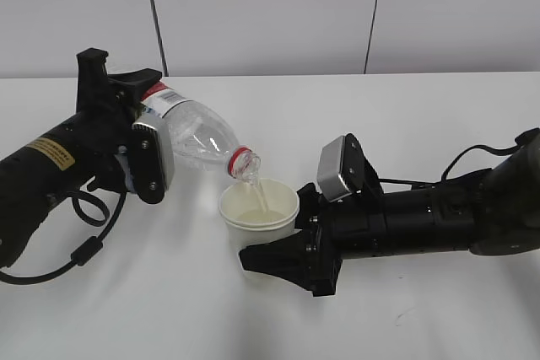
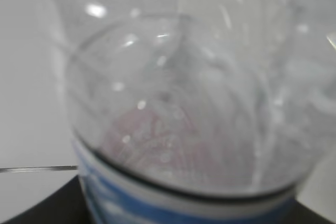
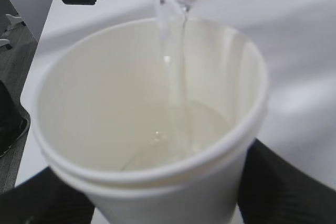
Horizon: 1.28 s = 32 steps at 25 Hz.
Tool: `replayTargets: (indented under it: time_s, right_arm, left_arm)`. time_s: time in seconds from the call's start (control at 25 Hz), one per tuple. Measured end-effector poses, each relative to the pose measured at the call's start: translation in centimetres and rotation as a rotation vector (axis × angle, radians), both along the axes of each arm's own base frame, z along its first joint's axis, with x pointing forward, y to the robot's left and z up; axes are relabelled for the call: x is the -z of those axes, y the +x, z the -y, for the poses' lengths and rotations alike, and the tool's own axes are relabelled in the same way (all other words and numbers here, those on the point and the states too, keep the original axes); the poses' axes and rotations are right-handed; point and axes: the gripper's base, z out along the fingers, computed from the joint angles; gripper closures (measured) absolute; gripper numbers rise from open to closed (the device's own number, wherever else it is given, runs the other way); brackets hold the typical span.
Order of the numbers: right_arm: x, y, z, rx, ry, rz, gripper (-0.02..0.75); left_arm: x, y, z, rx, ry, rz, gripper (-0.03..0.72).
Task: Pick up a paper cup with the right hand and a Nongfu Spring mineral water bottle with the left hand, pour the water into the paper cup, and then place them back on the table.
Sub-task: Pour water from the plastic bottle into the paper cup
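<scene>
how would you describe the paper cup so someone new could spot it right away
On the white table, look between the two black arms. The right gripper holds the paper cup under the tilted bottle; it is the only off-white, open-topped thing, with water streaming in.

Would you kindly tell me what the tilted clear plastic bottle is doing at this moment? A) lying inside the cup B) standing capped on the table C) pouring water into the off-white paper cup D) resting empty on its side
C: a stream of water runs from the clear plastic bottle mouth into the off-white paper cup.

text: none legible | bottle label (image 1: 159, 99), yellow sticker (image 1: 51, 151): unreadable
</scene>
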Motion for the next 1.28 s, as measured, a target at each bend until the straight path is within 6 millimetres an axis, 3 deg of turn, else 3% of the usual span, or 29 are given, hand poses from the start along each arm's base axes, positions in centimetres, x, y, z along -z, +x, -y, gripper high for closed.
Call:
replayTargets:
  time_s: [1.28]
  right_arm:
    - [0.02,0.00,0.01,-0.001,-0.002,0.000,0.211]
  left_arm:
    - [-0.01,0.00,0.00,0.000,0.001,0.001,0.339]
